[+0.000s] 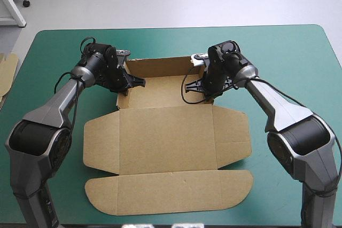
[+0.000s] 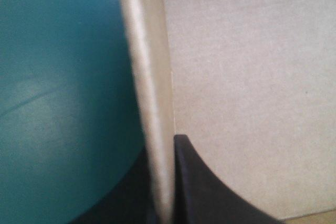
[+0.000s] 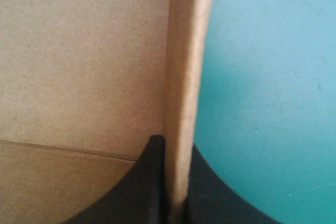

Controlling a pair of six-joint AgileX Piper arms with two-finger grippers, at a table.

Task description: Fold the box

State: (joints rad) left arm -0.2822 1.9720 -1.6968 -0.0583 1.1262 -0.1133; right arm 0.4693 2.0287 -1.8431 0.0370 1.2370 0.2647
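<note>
We see the brown box (image 1: 165, 132) at the middle of the teal-green desk (image 1: 288, 62). Its tray half lies toward 12 o'clock with walls raised, and its lid lies flat toward 6 o'clock with rounded flaps spread. The left gripper (image 1: 138, 81) is clamped on the tray's 9 o'clock wall, a black finger on either side of the thin edge. The right gripper (image 1: 190, 86) pinches the 3 o'clock wall likewise. The board looks matte and finely grained. Spare board (image 1: 6, 70) lies at the desk's 9 o'clock edge.
</note>
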